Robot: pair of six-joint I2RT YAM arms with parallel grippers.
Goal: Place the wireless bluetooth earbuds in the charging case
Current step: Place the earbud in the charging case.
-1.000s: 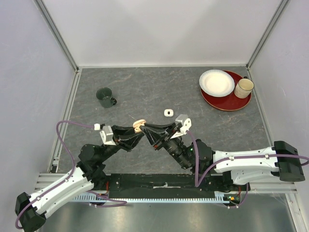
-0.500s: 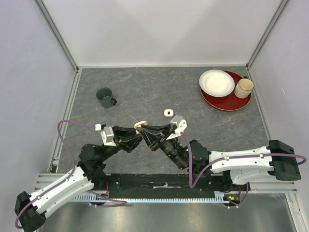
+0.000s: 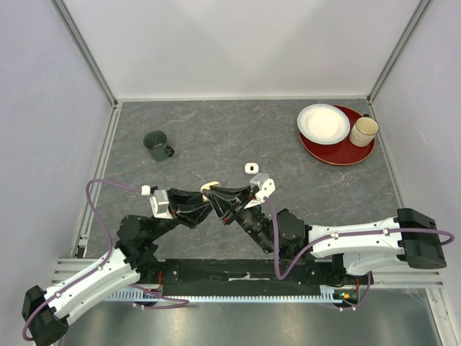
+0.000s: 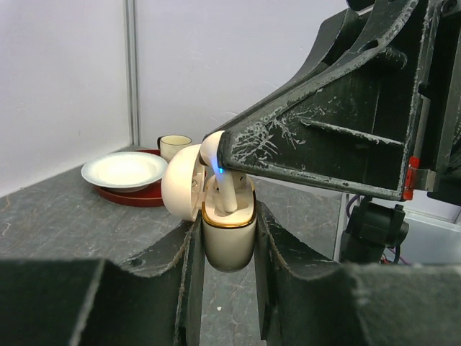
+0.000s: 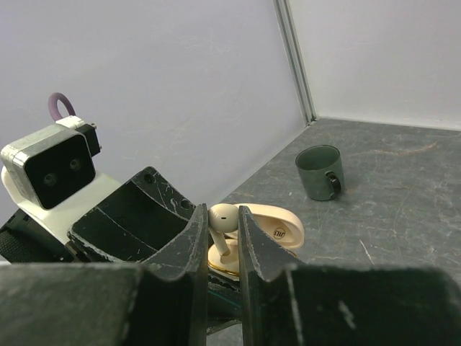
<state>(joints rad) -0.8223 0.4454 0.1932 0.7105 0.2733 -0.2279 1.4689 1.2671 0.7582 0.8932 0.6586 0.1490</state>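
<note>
My left gripper is shut on the cream charging case, held upright above the table with its lid swung open. My right gripper is shut on a beige earbud and holds it with its stem down inside the open case. In the left wrist view the earbud stands in the case under the right finger, a blue light at its head. From above, both grippers meet at the case. A small white box-like piece lies on the table behind them.
A dark green cup stands at the back left. A red plate at the back right holds a white bowl and a cream mug. Grey walls close in the table on three sides.
My right gripper has moved left and forward with the earbud, bringing it over and down into the open case in my left gripper. The left gripper has barely shifted.
</note>
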